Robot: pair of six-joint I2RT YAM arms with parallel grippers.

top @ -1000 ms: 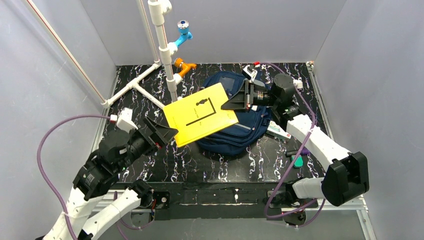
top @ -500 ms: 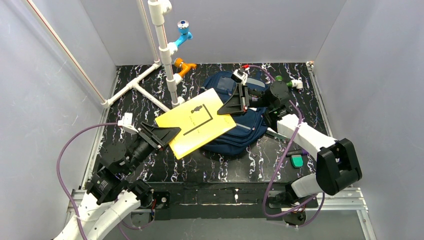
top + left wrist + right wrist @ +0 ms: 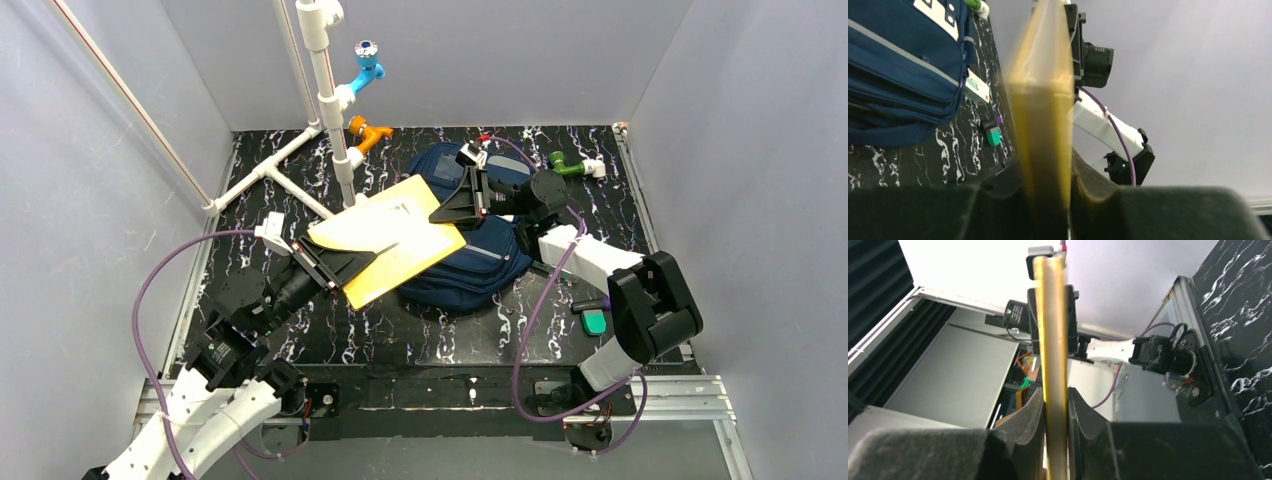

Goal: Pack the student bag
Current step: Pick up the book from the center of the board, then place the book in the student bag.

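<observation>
In the top view the student bag point(image 3: 482, 266) lies a little right of the centre on the dark marbled table point(image 3: 440, 335). Its upper left part is hidden under a yellow book point(image 3: 400, 250). Glare whitens the upper left of the cover, so the print there cannot be read. The left gripper point(image 3: 350, 263) is closed on the book's lower left edge, and the right gripper point(image 3: 458, 204) pinches its upper right edge. In the left wrist view the book edge is blurred.

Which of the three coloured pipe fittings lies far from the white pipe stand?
The green plastic pipe fitting, at the far right beside the navy-blue fabric backpack. The blue plastic fitting and the orange plastic fitting sit beside the white pipe stand.
</observation>
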